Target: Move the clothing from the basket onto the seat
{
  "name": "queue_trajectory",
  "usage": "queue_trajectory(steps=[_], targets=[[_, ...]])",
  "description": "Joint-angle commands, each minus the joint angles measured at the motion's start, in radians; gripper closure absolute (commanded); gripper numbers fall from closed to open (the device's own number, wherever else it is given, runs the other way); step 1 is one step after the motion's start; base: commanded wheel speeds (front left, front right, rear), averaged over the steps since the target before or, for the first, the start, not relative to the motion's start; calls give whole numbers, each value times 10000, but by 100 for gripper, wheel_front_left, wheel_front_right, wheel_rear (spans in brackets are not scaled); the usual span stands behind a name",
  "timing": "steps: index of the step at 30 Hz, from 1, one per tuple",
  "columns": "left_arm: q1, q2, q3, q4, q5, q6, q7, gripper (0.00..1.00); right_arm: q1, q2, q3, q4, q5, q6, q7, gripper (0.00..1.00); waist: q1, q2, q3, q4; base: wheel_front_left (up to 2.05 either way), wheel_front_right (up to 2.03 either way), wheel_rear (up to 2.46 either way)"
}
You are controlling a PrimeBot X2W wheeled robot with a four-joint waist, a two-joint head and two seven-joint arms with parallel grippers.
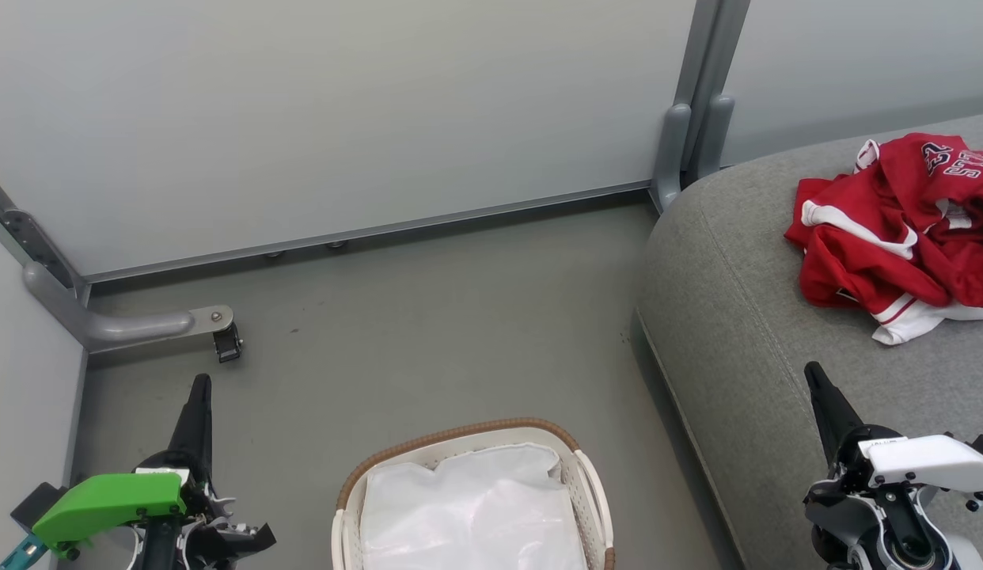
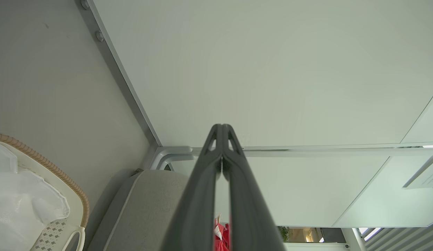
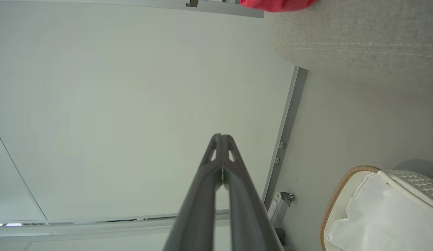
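The red clothing [image 1: 903,229] with white trim and lettering lies crumpled on the grey seat [image 1: 745,317] at the right. A sliver of red clothing [image 3: 275,4] shows on the seat [image 3: 359,35] in the right wrist view. The cream basket [image 1: 586,475] with a brown rim stands on the floor at bottom centre, holding just its white liner [image 1: 472,514]. My left gripper [image 1: 200,381] is shut and empty, left of the basket. Over the seat's front edge, my right gripper [image 1: 812,369] is shut and empty, short of the clothing. Both grippers' fingertips [image 2: 221,127] [image 3: 221,136] meet in the wrist views.
Pale partition panels [image 1: 341,103] with metal frames wall the far side and the left. A caster foot [image 1: 222,336] sticks out onto the grey floor [image 1: 428,348] at the left. A metal post [image 1: 693,119] stands by the seat's far corner.
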Motion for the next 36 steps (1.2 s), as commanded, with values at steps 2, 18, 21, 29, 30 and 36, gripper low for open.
queue_trajectory(steps=[2,18,21,29,30,36], targets=[[-178,59,73,-41,-248,-93,81,100,-110,-60,-56,-60,295,1,77,100,0,0,1,-13,0,0,0],[-196,58,105,-42,-452,-99,150,100,-113,-63,-80,-76,539,0,142,100,0,0,4,-37,0,0,0],[-196,58,105,-42,-452,-99,151,100,-113,-63,-80,-76,539,0,142,100,0,0,4,-37,0,0,0],[-196,57,106,-43,-451,-100,151,100,-112,-63,-79,-76,540,0,141,100,0,0,4,-37,0,0,0],[-196,57,106,-43,-451,-100,150,100,-112,-63,-79,-74,540,0,141,100,0,0,4,-37,0,0,0],[-196,57,105,-43,-451,-100,150,100,-112,-63,-79,-74,540,0,141,100,0,0,4,-37,0,0,0]])
